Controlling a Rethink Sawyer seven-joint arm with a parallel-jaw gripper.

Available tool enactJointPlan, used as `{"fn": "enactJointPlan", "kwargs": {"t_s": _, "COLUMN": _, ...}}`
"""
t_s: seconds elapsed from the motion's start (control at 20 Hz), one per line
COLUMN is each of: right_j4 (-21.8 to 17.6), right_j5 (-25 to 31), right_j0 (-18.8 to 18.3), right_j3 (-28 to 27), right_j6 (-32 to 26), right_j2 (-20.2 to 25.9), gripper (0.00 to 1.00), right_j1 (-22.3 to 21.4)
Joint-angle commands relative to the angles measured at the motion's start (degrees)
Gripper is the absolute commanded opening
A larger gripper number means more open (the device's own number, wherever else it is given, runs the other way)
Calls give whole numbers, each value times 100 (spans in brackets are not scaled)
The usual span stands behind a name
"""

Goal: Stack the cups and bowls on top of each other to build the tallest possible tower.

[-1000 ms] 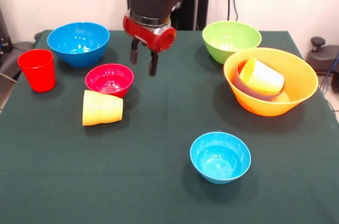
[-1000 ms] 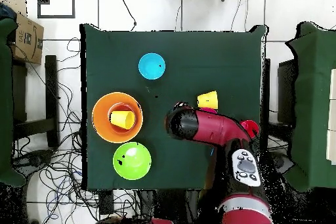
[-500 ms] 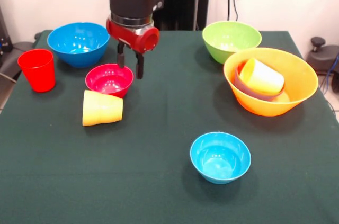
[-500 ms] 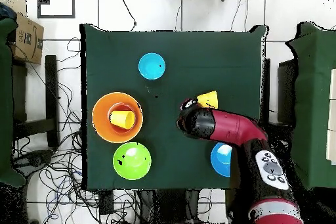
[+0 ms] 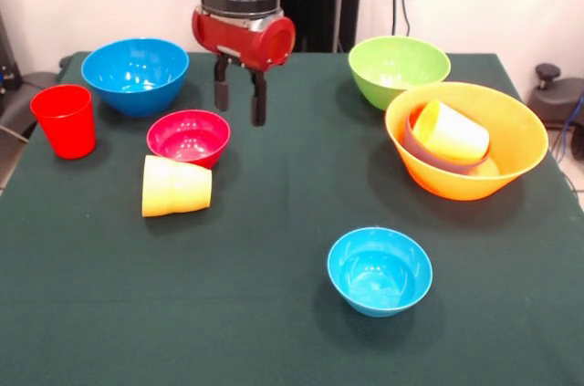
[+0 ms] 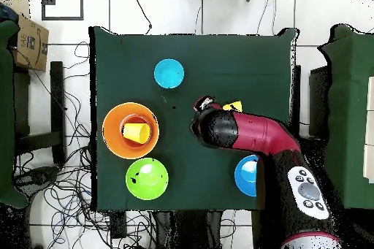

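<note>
Front view: gripper (image 5: 237, 100), fingers apart and empty, hovers just beside the crimson bowl (image 5: 189, 137); probably moving away from it, next drifting right, still high.

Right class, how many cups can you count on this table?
3. The red cup stands upright at the table's left edge, a yellow cup lies on its side by the crimson bowl, another yellow cup lies inside the orange bowl. More may be hidden there.

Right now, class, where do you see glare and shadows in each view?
Front view: white glare spots inside the blue bowl and crimson bowl; soft shadows beside each bowl on the table. Overhead view: faint sheen in the green bowl; hardly any shadows.
</note>
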Motion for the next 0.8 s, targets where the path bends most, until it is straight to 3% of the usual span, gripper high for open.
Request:
{"fn": "enactJointPlan", "kwargs": {"t_s": 0.05, "right_j4": -518, "right_j5": 490, "right_j0": 100, "right_j3": 64, "right_j6": -940, "right_j2": 722, "gripper": 100, "right_j1": 119}}
{"fn": "enactJointPlan", "kwargs": {"t_s": 0.5, "right_j4": -756, "right_j5": 100, "right_j0": 135, "right_j3": 322, "right_j6": -673, "right_j2": 669, "gripper": 100, "right_j1": 184}}
{"fn": "enactJointPlan", "kwargs": {"t_s": 0.8, "right_j4": -675, "right_j5": 121, "right_j0": 488, "right_j3": 425, "right_j6": -217, "right_j2": 477, "gripper": 100, "right_j1": -15}}
